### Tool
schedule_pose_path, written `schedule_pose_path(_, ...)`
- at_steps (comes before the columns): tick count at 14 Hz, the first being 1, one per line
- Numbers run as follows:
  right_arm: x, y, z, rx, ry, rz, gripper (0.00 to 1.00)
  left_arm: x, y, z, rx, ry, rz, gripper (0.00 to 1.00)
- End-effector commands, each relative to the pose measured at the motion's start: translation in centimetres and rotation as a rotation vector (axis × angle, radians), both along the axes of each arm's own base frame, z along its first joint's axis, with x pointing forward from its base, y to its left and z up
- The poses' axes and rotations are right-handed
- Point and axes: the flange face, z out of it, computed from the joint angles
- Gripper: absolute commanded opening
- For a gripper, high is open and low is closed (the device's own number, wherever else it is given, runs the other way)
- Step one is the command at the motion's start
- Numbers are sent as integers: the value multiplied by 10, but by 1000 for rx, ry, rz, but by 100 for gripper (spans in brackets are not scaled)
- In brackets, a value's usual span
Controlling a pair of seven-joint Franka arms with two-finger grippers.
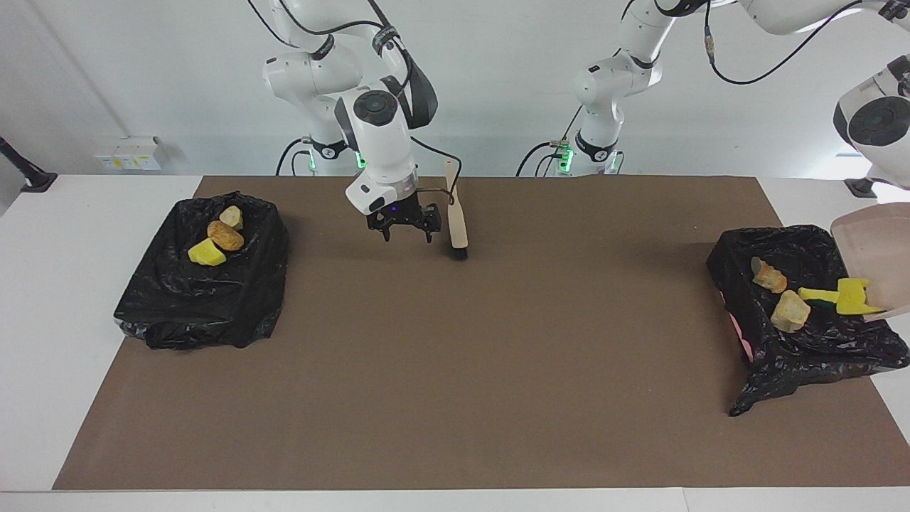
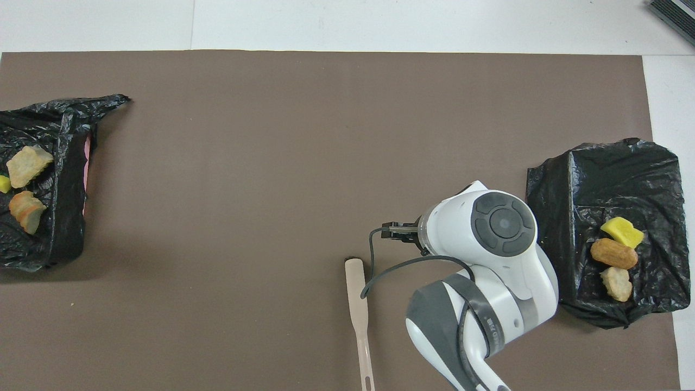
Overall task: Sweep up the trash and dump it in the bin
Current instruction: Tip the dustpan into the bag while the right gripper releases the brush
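The trash lies in two black-lined bins. The bin [image 1: 202, 299] at the right arm's end holds a yellow chunk [image 1: 206, 252], a golden-brown one [image 1: 225, 236] and a cream one [image 1: 231, 215]. The bin [image 1: 810, 341] at the left arm's end holds two cream chunks [image 1: 790, 311] and a yellow one with a green side [image 1: 817, 295]. The beige dustpan [image 1: 878, 242] is tilted over this bin, with a yellow chunk [image 1: 853, 295] at its lip. The left gripper is out of frame. My right gripper [image 1: 407, 231] is open and empty, low over the mat beside the brush [image 1: 457, 213].
The brush [image 2: 355, 304] lies on the brown mat [image 2: 244, 190] close to the robots, bristles pointing away from them. In the overhead view the right arm's wrist [image 2: 502, 222] covers only part of its gripper. White table [image 1: 43, 284] borders the mat.
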Motion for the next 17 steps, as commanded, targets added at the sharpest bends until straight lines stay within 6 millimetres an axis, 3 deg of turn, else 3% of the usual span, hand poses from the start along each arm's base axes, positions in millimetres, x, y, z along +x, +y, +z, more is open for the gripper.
schedule_pose_path(1,7,0,17,-11,-19,7,100,-11,-19,22,32,-29,-33,0)
schedule_pose_path(4,15,-2,47,-12,-14,-6,100,-8,-43,29,33,-28,-20,0)
schedule_pose_path(7,7,-8,77,-21,-24,-4,100,-1,-77,25,0,-35,19,0)
schedule_pose_path(10,5,-42,111,-35,-29,-25,100,-3,-109,11,-187,-86,125,0)
schedule_pose_path(12,14,-75,138,-40,-28,20,100,-7,-116,-3,-347,-104,188,0)
schedule_pose_path(15,25,-145,166,-42,14,48,100,-12,-126,-23,-515,-108,252,0)
schedule_pose_path(17,29,-190,181,-42,26,53,100,-17,-140,-45,-643,-180,391,0)
